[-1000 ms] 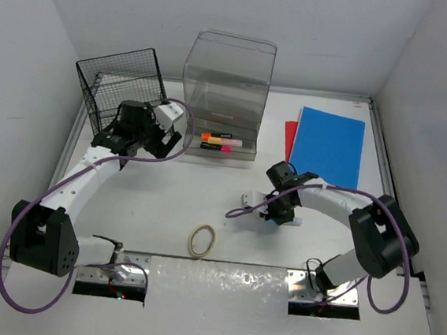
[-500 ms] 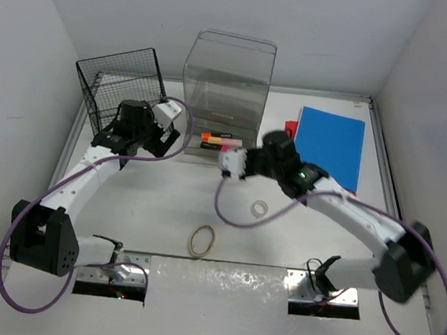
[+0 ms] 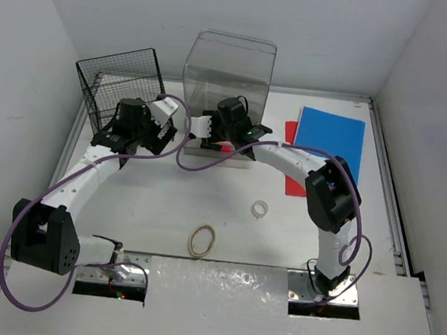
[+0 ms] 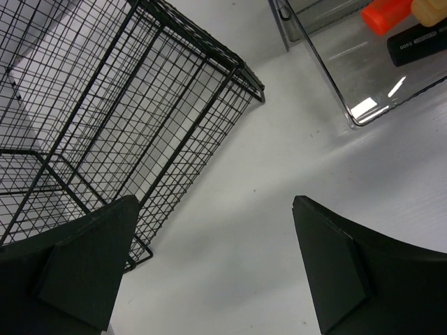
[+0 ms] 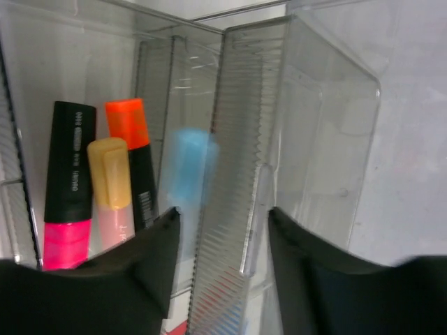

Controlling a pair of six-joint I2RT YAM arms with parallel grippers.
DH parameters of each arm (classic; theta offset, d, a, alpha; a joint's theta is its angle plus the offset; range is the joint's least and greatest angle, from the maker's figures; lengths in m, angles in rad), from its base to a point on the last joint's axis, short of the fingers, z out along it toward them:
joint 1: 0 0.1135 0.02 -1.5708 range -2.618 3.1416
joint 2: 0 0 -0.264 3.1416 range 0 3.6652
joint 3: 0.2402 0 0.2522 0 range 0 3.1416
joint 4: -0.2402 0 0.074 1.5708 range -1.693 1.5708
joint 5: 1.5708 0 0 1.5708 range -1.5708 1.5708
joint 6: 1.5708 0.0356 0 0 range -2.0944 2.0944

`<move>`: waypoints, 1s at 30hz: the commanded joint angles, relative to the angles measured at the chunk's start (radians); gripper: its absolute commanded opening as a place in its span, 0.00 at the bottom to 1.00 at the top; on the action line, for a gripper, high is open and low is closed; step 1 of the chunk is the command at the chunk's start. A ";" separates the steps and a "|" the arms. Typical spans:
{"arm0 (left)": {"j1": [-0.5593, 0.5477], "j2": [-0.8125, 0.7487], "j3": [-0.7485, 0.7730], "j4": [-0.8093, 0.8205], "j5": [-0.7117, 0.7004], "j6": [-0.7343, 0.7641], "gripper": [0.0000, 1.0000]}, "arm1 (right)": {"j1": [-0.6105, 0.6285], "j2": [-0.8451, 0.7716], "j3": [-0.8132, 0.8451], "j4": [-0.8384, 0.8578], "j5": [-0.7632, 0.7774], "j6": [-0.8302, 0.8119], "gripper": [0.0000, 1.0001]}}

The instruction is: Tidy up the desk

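White desk (image 3: 165, 201) spans the walled cell under both arms, left gripper (image 4: 216, 237) spread wide and empty beside rack (image 4: 105, 118), right gripper (image 5: 222, 218) parted, empty, at clear box (image 3: 228, 73) holding markers (image 5: 66, 174).

We see the desk (image 3: 165, 197) as smooth, matt white with a faint sheen. The wire rack (image 4: 119, 98) looks to us like thin black metal mesh; the drawer box (image 5: 314, 118) is clear, glossy, ribbed plastic.
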 commanded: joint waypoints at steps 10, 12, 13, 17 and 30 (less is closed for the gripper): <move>0.010 -0.001 -0.002 0.036 0.006 -0.004 0.91 | 0.048 -0.098 0.013 0.123 0.086 0.193 0.77; 0.012 -0.001 -0.002 0.036 0.008 -0.004 0.91 | 0.062 -0.193 -0.062 0.152 0.090 0.280 0.77; 0.012 -0.001 -0.002 0.039 0.006 -0.004 0.91 | 0.066 -0.230 -0.137 0.174 0.073 0.388 0.75; 0.012 0.005 -0.004 0.045 0.008 -0.007 0.91 | 0.066 -0.429 -0.398 0.289 -0.105 0.616 0.31; 0.012 -0.010 -0.007 0.039 0.018 -0.009 0.91 | 0.086 -0.236 -0.690 0.740 -0.330 0.603 0.00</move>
